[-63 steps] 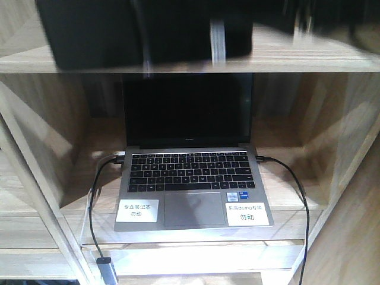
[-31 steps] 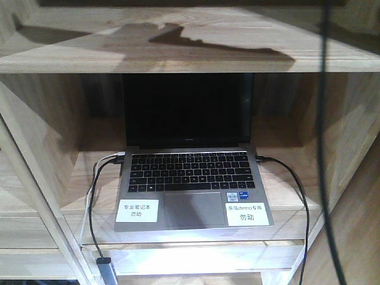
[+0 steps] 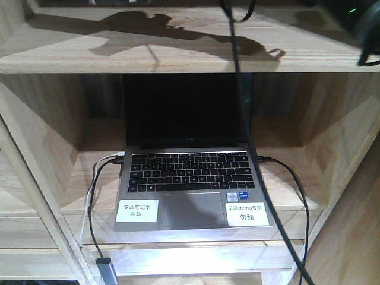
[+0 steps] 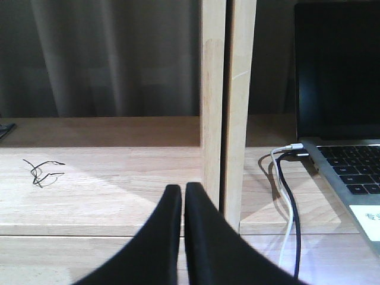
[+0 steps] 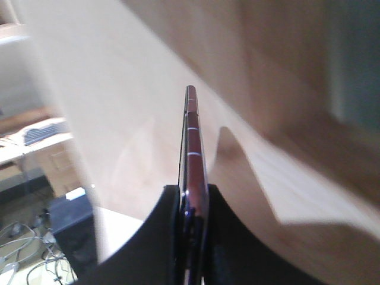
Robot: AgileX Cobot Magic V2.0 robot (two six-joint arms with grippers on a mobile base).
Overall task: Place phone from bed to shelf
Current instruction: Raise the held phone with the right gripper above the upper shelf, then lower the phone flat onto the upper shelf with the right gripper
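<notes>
I carry the phone [image 5: 193, 172] edge-on in my right claw [image 5: 193, 222] toward the shelf [image 3: 178, 56], left claw [image 4: 183, 208] closed empty; next, lower and release.

demo room | labelled laptop [image 3: 190, 172] | wooden shelf [image 3: 178, 56]

A: In the right wrist view the phone [image 5: 193, 160] shows only its thin edge; its face can't be seen, and its lower end is hidden between the right gripper [image 5: 194, 205] fingers.

B: The boards around it?

A: Blurred; which part of the shelf [image 5: 119, 89] cannot be told.

B: And the front view?

A: The arm [image 3: 356, 24] is cut off at the top right corner, and the cable [image 3: 261, 178] runs off the top and bottom edges. The laptop [image 3: 190, 178] labels can be read.

B: Left wrist?

A: The laptop is cropped at the right edge, and the left gripper [image 4: 183, 196] at the bottom.
</notes>
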